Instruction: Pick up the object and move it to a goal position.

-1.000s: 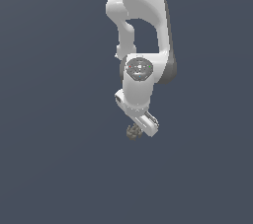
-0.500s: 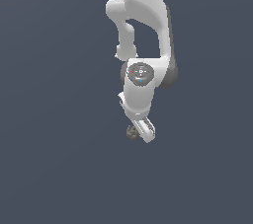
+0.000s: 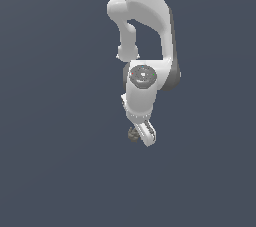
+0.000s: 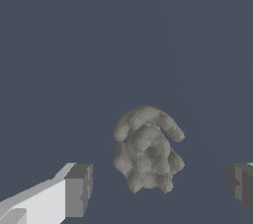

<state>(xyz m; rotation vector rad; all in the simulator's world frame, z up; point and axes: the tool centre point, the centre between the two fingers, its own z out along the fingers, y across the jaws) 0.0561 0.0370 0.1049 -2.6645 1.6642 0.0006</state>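
- Versus half a second back, the arm (image 3: 145, 36) looks almost the same; the claw (image 3: 142, 133) sits a touch lower in the exterior view, and the ball (image 3: 132, 134) is still at its tip.
- Versus one second back, the wrist has turned: the hand points more steeply down the exterior view now.
- Claw is open: in the wrist view the two fingers (image 4: 74, 191) stand wide apart with clear gaps to the ball (image 4: 147, 150) on both sides, nothing gripped.
- Ball lies between the fingers, not touching either; a lumpy grey-brown thing with a rough knobbly surface.
- In the exterior view the ball peeks out at the exterior view's left of the claw tip, mostly hidden by the white finger housing.
- Ground (image 3: 50, 171) is a plain flat dark blue-grey surface; no edges or corners of it show in either view.
- Open room all around the claw and ball, on every side in both views.
- Cannot tell from these views whether the ball rests on the ground or how high the fingertips are above it.
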